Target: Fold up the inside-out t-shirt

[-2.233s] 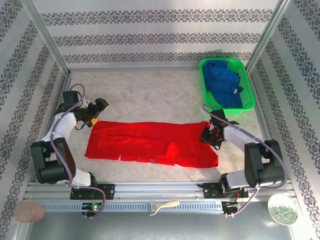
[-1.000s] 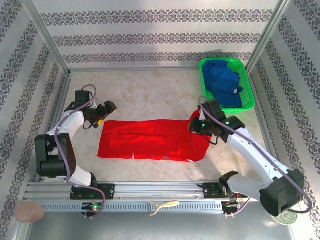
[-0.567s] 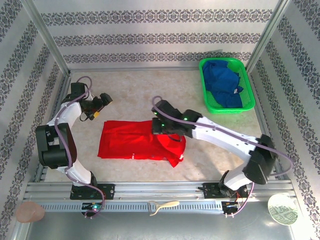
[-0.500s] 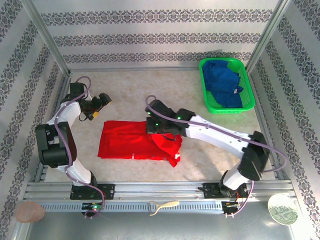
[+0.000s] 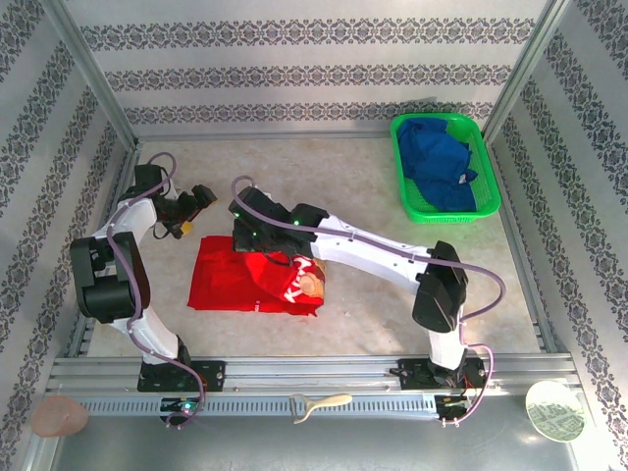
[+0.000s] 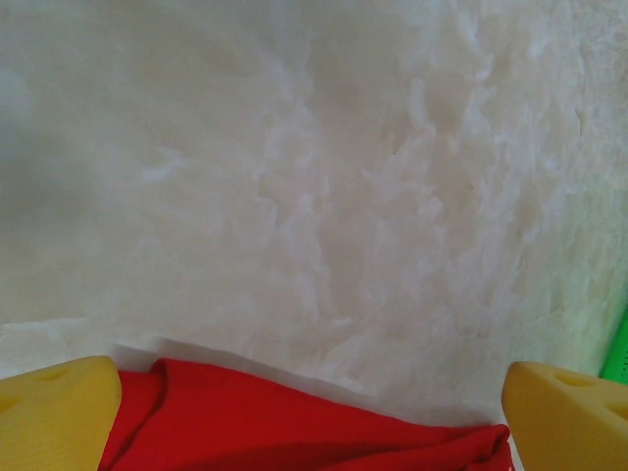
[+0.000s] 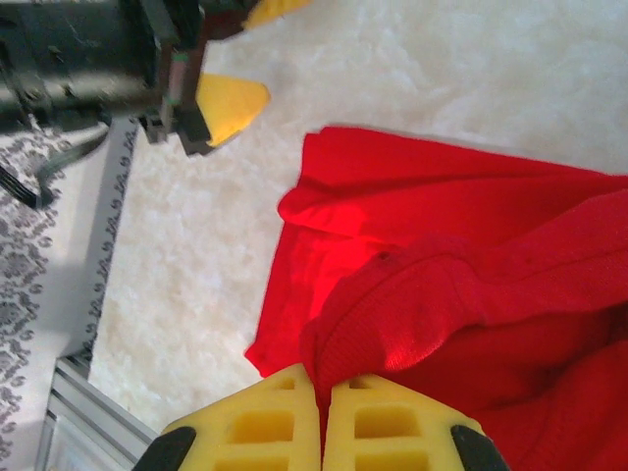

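The inside-out t-shirt (image 5: 234, 283) lies bright red on the table's left half, its right end doubled over to the left so a white print (image 5: 298, 286) faces up. My right gripper (image 5: 247, 238) reaches across to the shirt's far left part. In the right wrist view its yellow fingers (image 7: 265, 424) are pressed together, and the right gripper (image 7: 322, 407) is shut on a ribbed red fold of the t-shirt (image 7: 442, 294). My left gripper (image 5: 196, 200) hovers open just beyond the shirt's far left corner. Between the wide-apart tips of the left gripper (image 6: 309, 392) the shirt's edge (image 6: 294, 432) shows.
A green basket (image 5: 433, 118) holding a blue garment (image 5: 440, 162) stands at the back right. On the front ledge lie a pale brush (image 5: 321, 404), a pink pad (image 5: 59, 416) and a white disc (image 5: 554, 410). Patterned walls enclose the table.
My right gripper has carried the shirt's right end leftwards over the rest, halving its length and turning the print up. The left gripper has stayed open and has hardly moved.
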You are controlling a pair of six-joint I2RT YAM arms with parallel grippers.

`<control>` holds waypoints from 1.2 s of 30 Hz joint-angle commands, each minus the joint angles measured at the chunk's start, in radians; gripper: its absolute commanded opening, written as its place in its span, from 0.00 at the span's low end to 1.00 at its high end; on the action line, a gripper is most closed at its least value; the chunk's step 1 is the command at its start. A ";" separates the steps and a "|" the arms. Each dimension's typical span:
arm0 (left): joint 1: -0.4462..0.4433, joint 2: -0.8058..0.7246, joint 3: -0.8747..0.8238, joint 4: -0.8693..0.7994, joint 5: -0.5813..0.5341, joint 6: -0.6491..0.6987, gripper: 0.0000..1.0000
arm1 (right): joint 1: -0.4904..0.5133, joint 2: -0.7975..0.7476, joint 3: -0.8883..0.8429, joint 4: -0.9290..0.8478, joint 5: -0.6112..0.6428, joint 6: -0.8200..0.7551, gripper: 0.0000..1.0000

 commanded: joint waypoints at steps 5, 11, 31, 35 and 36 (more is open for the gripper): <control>0.016 0.050 0.033 -0.010 0.032 0.007 1.00 | 0.031 0.159 0.192 0.002 0.063 0.046 0.00; 0.034 0.098 0.114 -0.055 0.049 0.019 1.00 | 0.079 0.334 0.374 -0.024 -0.012 0.023 0.58; 0.046 -0.275 -0.114 0.014 0.124 -0.072 1.00 | -0.012 0.091 -0.094 0.030 -0.084 -0.376 0.62; 0.046 -0.270 -0.127 0.018 0.119 -0.073 1.00 | -0.014 0.167 -0.041 0.016 -0.119 -0.390 0.61; 0.046 -0.268 -0.129 0.022 0.119 -0.077 1.00 | -0.014 0.185 -0.030 0.013 -0.132 -0.386 0.61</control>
